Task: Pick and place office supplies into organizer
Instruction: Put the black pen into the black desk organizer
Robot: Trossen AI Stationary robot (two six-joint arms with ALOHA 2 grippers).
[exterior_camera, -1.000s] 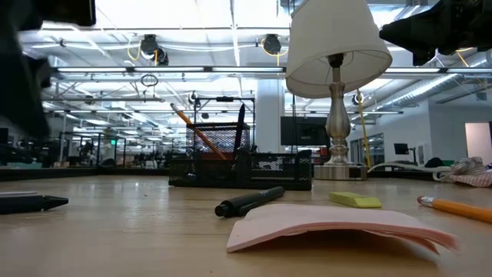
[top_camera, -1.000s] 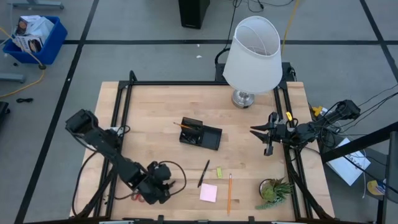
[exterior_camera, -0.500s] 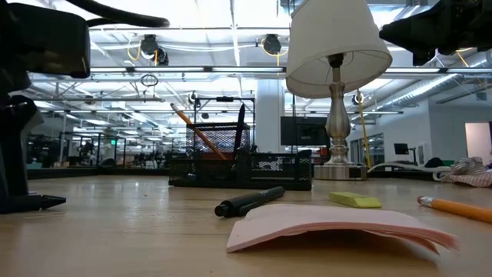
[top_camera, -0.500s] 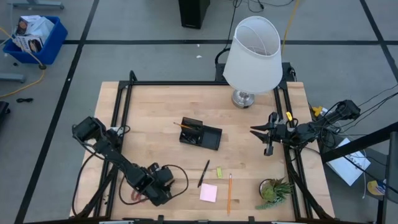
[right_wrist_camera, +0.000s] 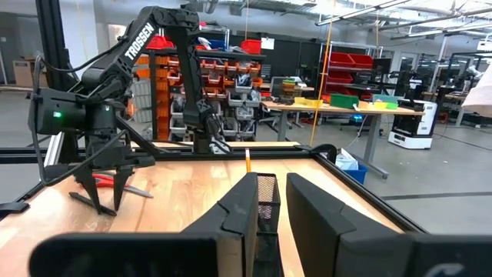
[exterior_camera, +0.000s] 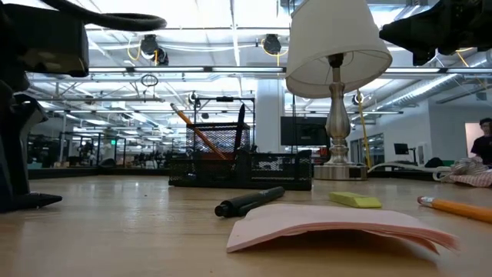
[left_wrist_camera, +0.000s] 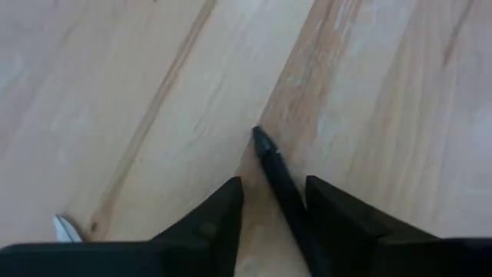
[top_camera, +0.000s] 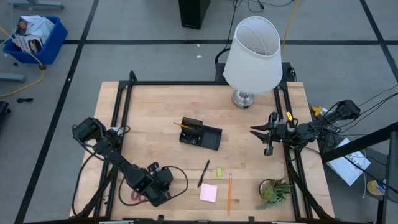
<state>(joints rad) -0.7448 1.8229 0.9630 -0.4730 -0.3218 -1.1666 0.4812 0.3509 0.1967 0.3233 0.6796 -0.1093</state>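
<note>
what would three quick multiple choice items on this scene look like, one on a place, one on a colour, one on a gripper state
1. The left gripper is at:
A. the table's near-left corner
B. the lamp
C. the plant

2. The sticky-note pad is:
A. blue
B. pink
C. white

3. The left gripper's fingers are:
A. clamped on the scissors
B. open astride a black pen
C. out of sight

Answers:
1 A, the high view shows it low at that corner.
2 B, pink in the high and low views.
3 B, the left wrist view shows the pen lying between the spread fingers.
</note>
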